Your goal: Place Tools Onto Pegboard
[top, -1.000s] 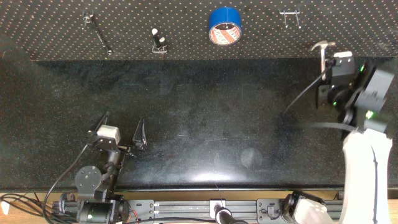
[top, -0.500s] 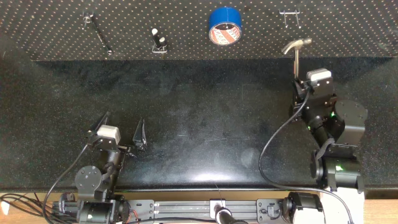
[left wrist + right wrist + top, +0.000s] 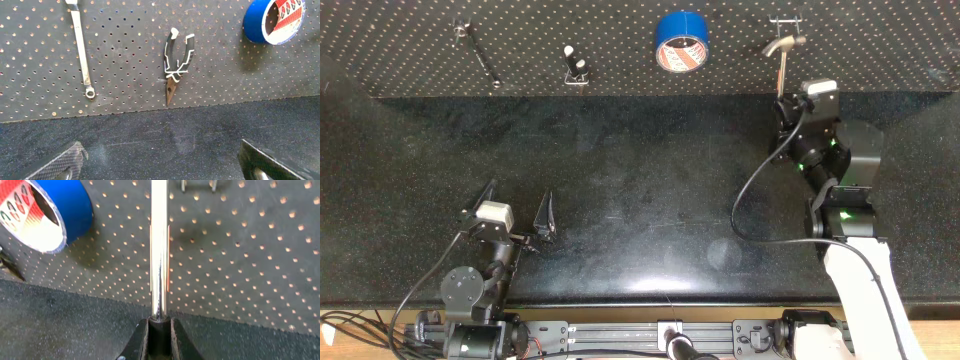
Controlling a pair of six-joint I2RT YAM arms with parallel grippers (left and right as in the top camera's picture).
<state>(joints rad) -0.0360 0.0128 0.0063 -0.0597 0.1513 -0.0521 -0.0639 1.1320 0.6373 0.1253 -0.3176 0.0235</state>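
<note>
The right gripper (image 3: 160,332) pinches the hammer (image 3: 159,255) by its handle, head up at 1 o'clock of the pegboard (image 3: 620,40), near the hook (image 3: 786,22); if the head misses its prongs, the hammer may fall when released.

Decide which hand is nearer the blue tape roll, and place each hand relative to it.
Right. The right hand, shut on the hammer, is at the pegboard's foot, to the right of the blue tape roll. The left hand sits open far off toward the table's near left.

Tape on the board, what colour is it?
The tape is blue, with red-and-white print inside; the right wrist view shows it best.
</note>
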